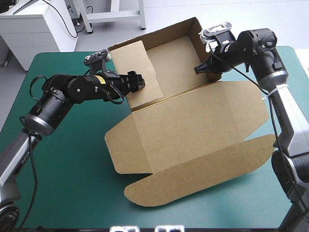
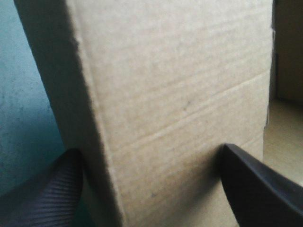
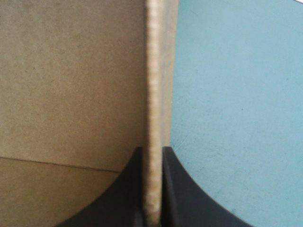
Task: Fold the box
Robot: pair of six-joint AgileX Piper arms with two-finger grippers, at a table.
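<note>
The box [image 1: 193, 130] is held above the table [image 1: 67, 183], lid flat. The right gripper [image 1: 198, 69] pinches the right wall. The left gripper [image 1: 140, 80], fingers apart, straddles the left wall. It is best to tuck that wall inward slowly, with the right grip firm.

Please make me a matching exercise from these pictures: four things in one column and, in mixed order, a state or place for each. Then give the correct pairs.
Things:
1. left gripper
2. right gripper
3. lid of the box
4. table cover

States or places:
a. lies flat, toward the table's near edge
b. jaws shut on a thin raised wall
c. teal-green
d. jaws apart, a thick folded wall between them

Pairs: 1-d, 2-b, 3-a, 4-c.
</note>
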